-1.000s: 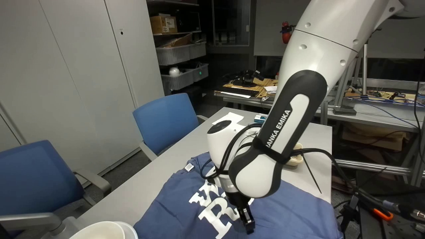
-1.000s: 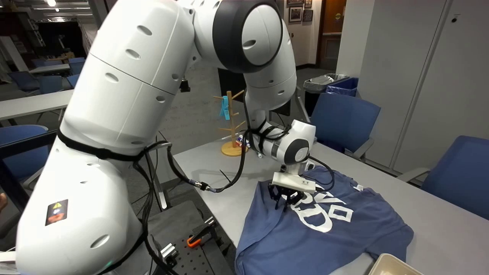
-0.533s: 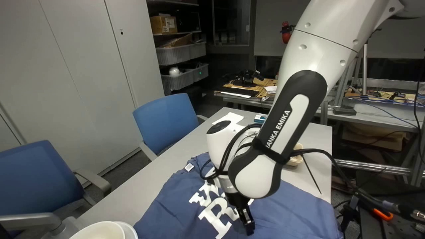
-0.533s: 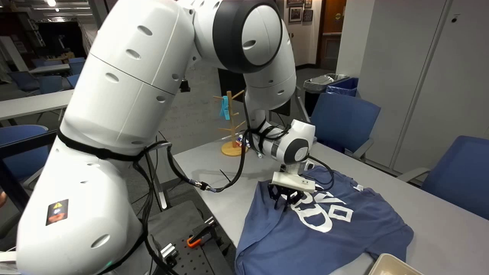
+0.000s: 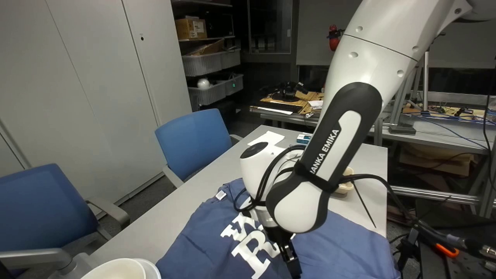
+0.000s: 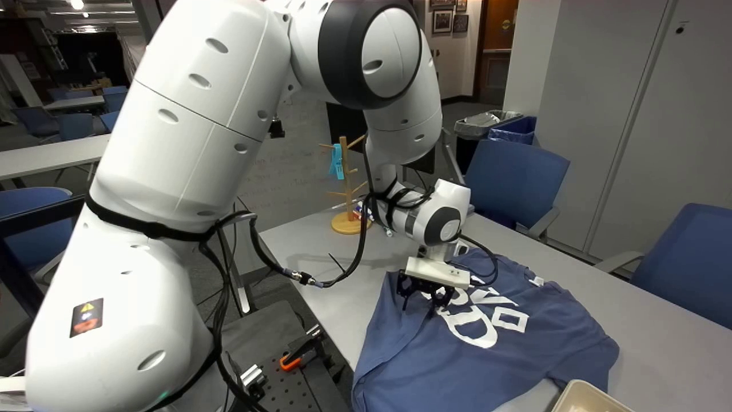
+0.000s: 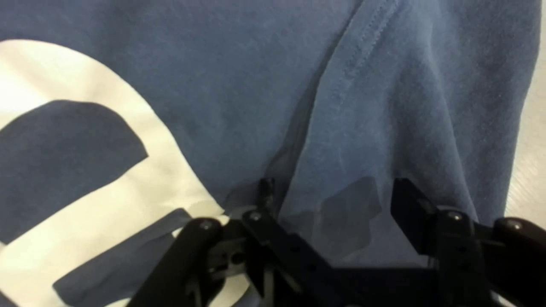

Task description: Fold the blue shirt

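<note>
1. A pale cabinet (image 5: 77, 97) rises in the background of both exterior views.
2. The light grey counter (image 6: 663, 360) stands in front of it.
3. The white robot arm (image 6: 189, 149) reaches over the counter, its end pointing down.
4. Two blue chairs (image 5: 193, 139) stand along the counter's cabinet side.
5. The blue shirt (image 6: 457, 377) lies on the counter under the end effector (image 7: 334, 198), its white lettering (image 7: 106, 213) facing up; in the wrist view a stitched cloth edge overlaps the layer beneath and runs down to near one fingertip (image 7: 267, 192).
6. A wooden peg stand (image 6: 347, 226) is upright on the counter, apart from the shirt.
7. The end effector is spread wide, its fingers (image 7: 411, 213) well apart, loose shirt cloth showing between them; whether the tips touch the cloth I cannot tell.
8. A beige tray (image 6: 597, 391) sits just beside the shirt, partly out of view.
9. A light-blue clip (image 6: 336, 162) hangs on one of the stand's pegs.
</note>
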You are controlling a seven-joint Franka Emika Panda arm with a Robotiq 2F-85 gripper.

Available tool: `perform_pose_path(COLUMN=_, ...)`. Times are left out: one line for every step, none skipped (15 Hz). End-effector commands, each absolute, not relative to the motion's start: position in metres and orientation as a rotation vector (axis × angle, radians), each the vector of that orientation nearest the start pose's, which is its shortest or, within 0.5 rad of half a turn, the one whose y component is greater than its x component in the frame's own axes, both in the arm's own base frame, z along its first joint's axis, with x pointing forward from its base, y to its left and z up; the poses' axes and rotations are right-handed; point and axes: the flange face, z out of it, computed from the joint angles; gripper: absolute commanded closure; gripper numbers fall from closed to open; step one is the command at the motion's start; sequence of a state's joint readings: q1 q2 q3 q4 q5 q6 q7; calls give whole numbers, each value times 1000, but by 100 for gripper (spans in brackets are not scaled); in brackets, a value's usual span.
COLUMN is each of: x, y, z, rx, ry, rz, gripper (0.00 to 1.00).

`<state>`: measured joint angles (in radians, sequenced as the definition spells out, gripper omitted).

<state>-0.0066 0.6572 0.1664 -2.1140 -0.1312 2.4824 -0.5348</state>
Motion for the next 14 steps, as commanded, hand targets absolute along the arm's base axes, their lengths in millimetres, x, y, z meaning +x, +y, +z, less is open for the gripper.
perform_pose_path(x=521, y=95, z=85, rx=-2803, ry=-1175, rz=471, gripper=59)
perform_pose_path(x=520, y=96, z=84, rx=-2802, ry=-1173, rz=483, gripper=69)
perform_pose_path(x=519, y=97, z=84, rx=-2799, ry=-1174, rz=495, gripper=76)
perform_pose_path(x=519, y=98, z=85, rx=-2797, ry=-1175, rz=501, gripper=84)
perform_pose_path(x=518, y=99, z=85, rx=-2794, ry=-1178, rz=509, gripper=91)
perform_pose_path(x=518, y=100, z=86, rx=-2793, ry=-1181, rz=515, gripper=99)
perform_pose_path(x=518, y=101, z=87, rx=-2795, ry=-1185, rz=519, gripper=92)
perform_pose_path(x=518, y=102, z=89, rx=-2796, ry=-1188, rz=525, gripper=65)
perform_pose_path(x=518, y=103, z=90, rx=-2800, ry=-1193, rz=532, gripper=66)
perform_pose_path(x=518, y=104, z=92, rx=-2804, ry=-1196, rz=534, gripper=64)
perform_pose_path(x=517, y=105, z=94, rx=-2811, ry=-1193, rz=536, gripper=59)
perform_pose_path(x=517, y=106, z=96, rx=-2816, ry=-1191, rz=538, gripper=89)
perform_pose_path(x=517, y=108, z=102, rx=-2837, ry=-1194, rz=534, gripper=89)
perform_pose_path(x=518, y=111, z=107, rx=-2850, ry=-1200, rz=527, gripper=93)
